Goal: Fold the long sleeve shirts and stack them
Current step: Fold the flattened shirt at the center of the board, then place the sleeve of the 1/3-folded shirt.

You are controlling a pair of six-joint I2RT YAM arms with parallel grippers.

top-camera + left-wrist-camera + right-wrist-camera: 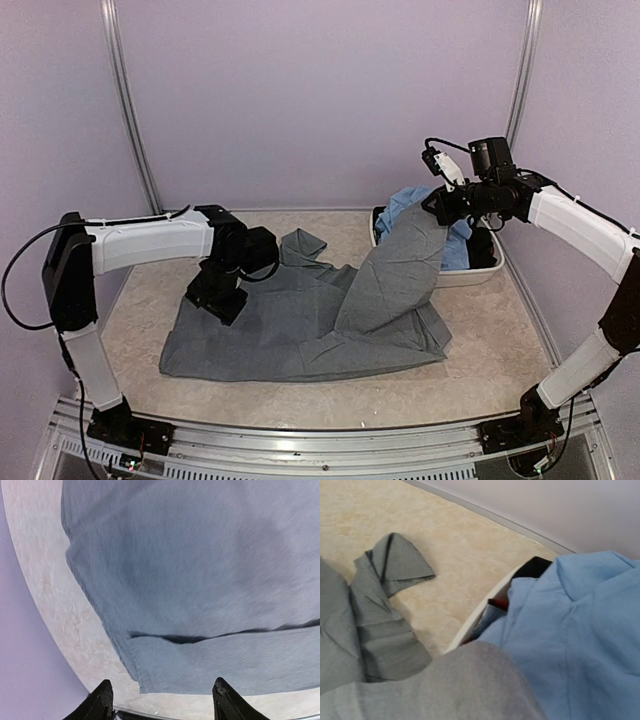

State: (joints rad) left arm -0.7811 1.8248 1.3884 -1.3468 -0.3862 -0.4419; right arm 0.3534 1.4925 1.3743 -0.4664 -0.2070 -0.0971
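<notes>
The slate grey long sleeve shirt lies spread over the middle of the table. My right gripper holds one part of it up above the white basin; the cloth hangs from it in a tall fold. In the right wrist view the grey cloth covers my fingers. The light blue shirt lies bunched in the basin and fills the right of the right wrist view. My left gripper hovers over the grey shirt's left part, open and empty, with the cloth below it.
The basin's rim stands at the back right and also holds a dark garment. A loose grey fold lies on the bare table behind the shirt. Lavender walls close in on the left, back and right. A metal rail runs along the front.
</notes>
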